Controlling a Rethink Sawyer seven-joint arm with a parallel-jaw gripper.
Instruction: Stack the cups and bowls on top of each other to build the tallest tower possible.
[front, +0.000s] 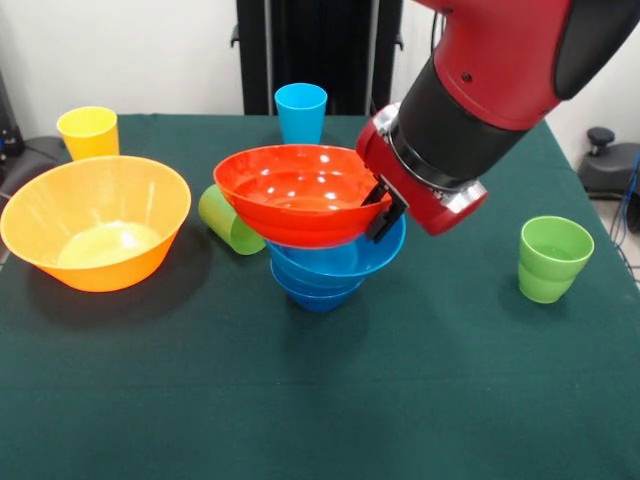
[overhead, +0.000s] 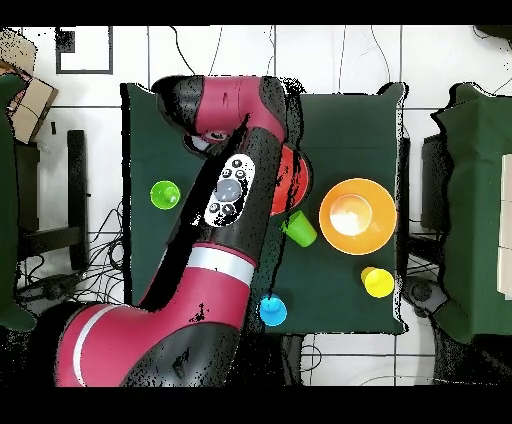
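Note:
My gripper is shut on the right rim of the orange-red bowl, holding it slightly tilted right over the pile of nested blue bowls at mid-table. I cannot tell whether it rests in them. In the overhead view my arm hides the pile and only a part of the orange-red bowl shows. The big yellow-orange bowl stands alone at the left. One green cup lies on its side between that bowl and the pile. The purple cup is out of view.
A yellow cup stands at the far left, a light blue cup at the far middle and a second green cup upright at the right. A second table stands beside this one.

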